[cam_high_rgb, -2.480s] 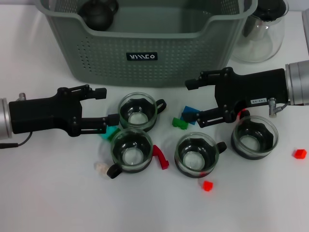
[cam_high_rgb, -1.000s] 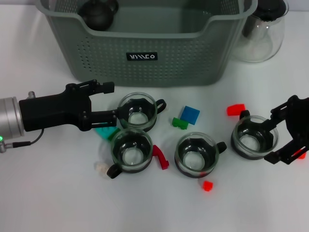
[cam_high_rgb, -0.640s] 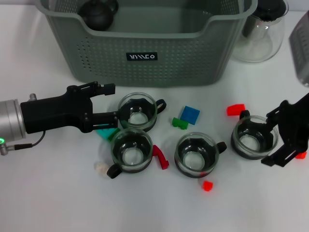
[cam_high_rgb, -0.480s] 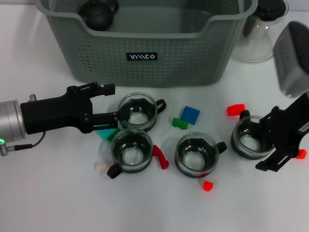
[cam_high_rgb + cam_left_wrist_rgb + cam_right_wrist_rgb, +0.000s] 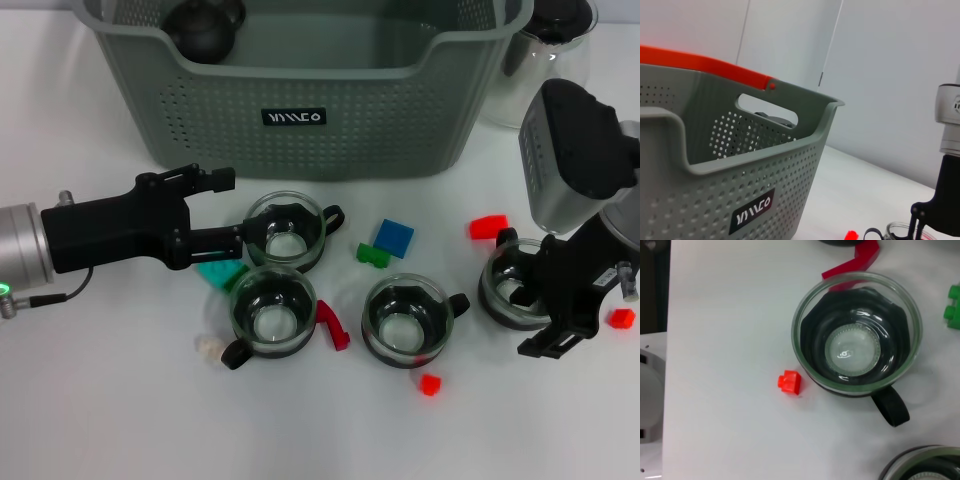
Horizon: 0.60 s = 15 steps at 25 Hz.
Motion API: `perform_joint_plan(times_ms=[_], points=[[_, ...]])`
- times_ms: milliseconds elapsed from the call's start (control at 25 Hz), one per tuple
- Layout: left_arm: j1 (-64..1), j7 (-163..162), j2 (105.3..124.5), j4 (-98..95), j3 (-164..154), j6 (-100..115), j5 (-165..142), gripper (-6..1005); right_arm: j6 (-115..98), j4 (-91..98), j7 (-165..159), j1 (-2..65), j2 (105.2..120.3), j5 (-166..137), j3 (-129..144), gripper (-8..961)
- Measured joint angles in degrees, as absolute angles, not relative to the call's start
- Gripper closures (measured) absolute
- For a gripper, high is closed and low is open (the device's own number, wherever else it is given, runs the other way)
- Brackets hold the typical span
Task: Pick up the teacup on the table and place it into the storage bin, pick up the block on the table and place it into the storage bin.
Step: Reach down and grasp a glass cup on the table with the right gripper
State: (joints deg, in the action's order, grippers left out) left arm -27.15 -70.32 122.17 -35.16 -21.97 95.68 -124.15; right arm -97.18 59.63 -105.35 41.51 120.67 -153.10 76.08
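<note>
I had the left gripper (image 5: 228,208) reaching in low from the left, fingers spread wide, one fingertip (image 5: 222,179) up near the storage bin (image 5: 300,120) wall and the other just beside the rim of the back-left teacup (image 5: 286,232), nothing held. A teal block (image 5: 222,272) lay just under that lower finger, next to the front-left teacup (image 5: 272,311). The right gripper (image 5: 548,312) was angled down at the right side, right at the far-right teacup (image 5: 512,284); its arm covered much of the cup and I could not tell how far the fingers were spread or whether they touched the glass. The middle teacup (image 5: 406,320) sat well apart from both grippers; the right wrist view looked straight down into it (image 5: 857,340), handle toward one side, with a small red block (image 5: 789,382) just beside it on the white table (image 5: 120,420). Other blocks were scattered on the table: a blue one (image 5: 394,237) touching a green one (image 5: 373,255) between the cups, a red angled piece (image 5: 332,324) against the front-left teacup, a red block (image 5: 488,226) behind the far-right cup, another red one (image 5: 622,318) near the right edge. The bin stood at the back with a dark round object (image 5: 205,27) inside, and a clear glass carafe (image 5: 548,70) stood beside it on the right. The left wrist view showed the bin's perforated wall and its label (image 5: 754,218).
</note>
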Motion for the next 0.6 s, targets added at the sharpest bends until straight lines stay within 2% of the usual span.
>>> perform_joint_plan(times_ms=[40, 120, 600], points=[[-27.15, -70.32, 122.17, -35.16, -21.97, 95.68, -124.15, 140, -97.0, 59.53, -105.49, 41.5, 120.68, -153.1, 76.5, 166], [-27.12, -70.32, 122.17, -35.16, -21.97, 95.55, -124.13, 140, -96.51, 59.09, -105.89, 41.49, 120.67, -153.1, 77.17, 350], [-26.79, -69.95, 121.9, -34.54, -21.88, 94.87, -124.09, 139, -96.8, 57.72, -107.36, 42.02, 120.3, -152.12, 77.44, 621]])
